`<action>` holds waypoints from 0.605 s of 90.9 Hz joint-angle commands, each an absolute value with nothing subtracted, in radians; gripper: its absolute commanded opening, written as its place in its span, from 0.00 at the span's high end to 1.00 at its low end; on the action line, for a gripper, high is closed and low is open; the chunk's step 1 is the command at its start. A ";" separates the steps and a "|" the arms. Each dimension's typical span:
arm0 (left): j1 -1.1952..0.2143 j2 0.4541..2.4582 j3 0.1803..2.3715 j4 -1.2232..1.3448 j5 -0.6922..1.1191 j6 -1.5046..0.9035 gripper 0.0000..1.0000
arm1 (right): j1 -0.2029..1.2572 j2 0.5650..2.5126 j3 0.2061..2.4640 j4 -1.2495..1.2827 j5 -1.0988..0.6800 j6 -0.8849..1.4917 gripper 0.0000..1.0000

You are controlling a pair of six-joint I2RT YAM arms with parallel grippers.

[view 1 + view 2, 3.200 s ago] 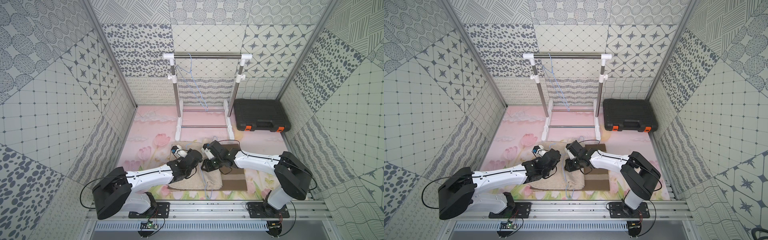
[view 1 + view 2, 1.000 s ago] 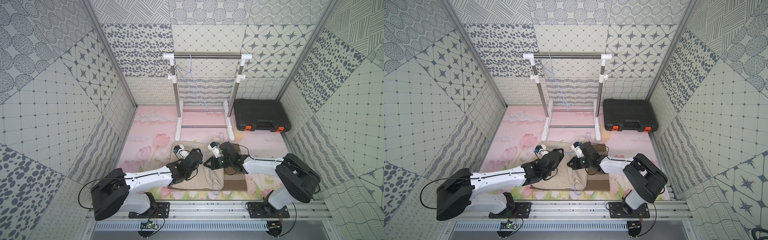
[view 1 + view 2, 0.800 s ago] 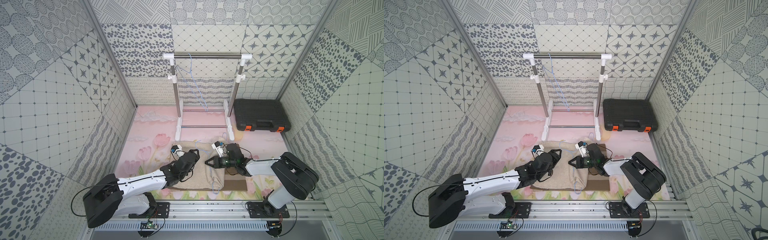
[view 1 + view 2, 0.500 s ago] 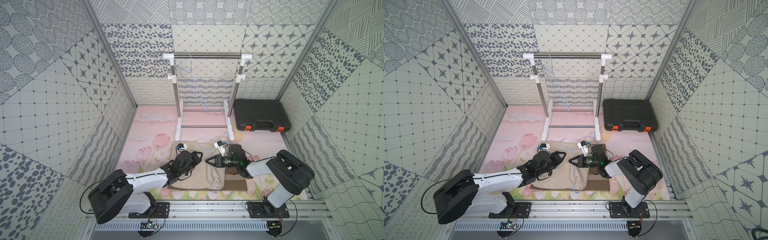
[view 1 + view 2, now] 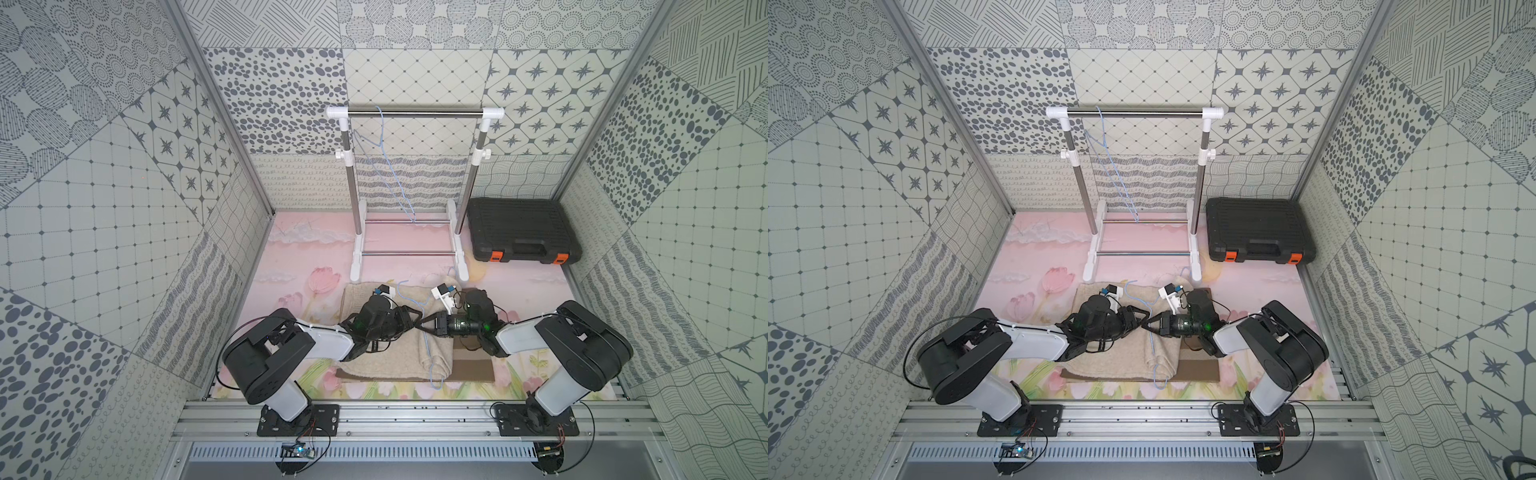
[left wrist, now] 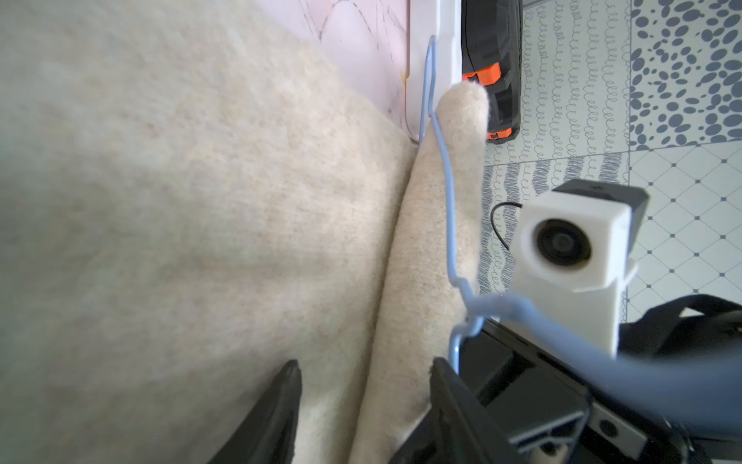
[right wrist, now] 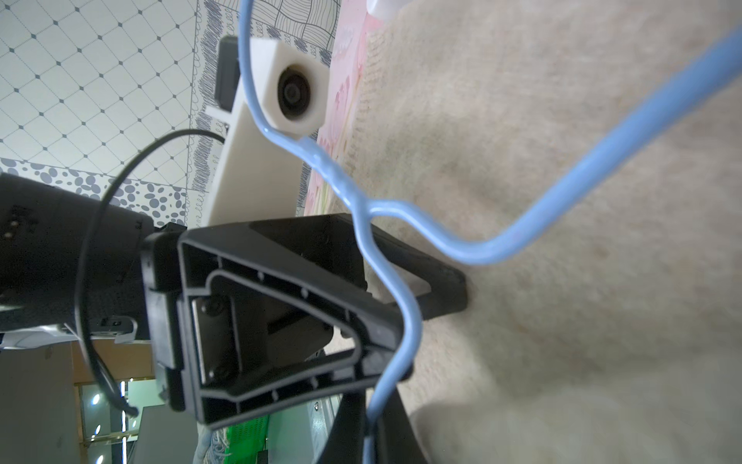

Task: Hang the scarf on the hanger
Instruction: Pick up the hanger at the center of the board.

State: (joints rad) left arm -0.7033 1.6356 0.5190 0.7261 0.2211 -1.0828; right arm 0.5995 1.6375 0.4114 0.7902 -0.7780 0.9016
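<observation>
So the pink tulip tablecloth (image 5: 299, 257) covers the whole floor of the booth. The white-and-steel clothes rail (image 5: 415, 113) stands at the back, with a black tool case (image 5: 519, 228) with orange latches right beside it. Closer in, the beige scarf (image 5: 390, 361) lies mostly flat on the cloth between the two arms, one side bunched into a long raised fold. The blue wire hanger (image 7: 363, 211) lies along that fold, and the right gripper (image 5: 420, 328) is pinched tight on the wire just past the twisted neck. The left gripper (image 6: 365, 369) is about half spread with its jaws either side of the fold, not squeezing it as far as I can tell. My read: the scarf is light, soft, floppy and a bit grippy, so grab a fat pinch of the fold rather than a single edge. The hanger looks thin and springy and will probably swivel in a pinch, so holding it near the neck makes sense.
</observation>
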 commanded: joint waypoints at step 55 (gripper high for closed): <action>-0.659 1.430 0.496 0.484 0.673 -0.852 0.50 | 0.543 1.552 0.401 0.848 -0.769 0.939 1.00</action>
State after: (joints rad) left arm -0.6636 1.4044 0.4500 0.6369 0.4591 -0.9810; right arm 0.5648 1.5890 0.4114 0.8124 -0.7933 0.9199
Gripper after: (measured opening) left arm 0.506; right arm 0.078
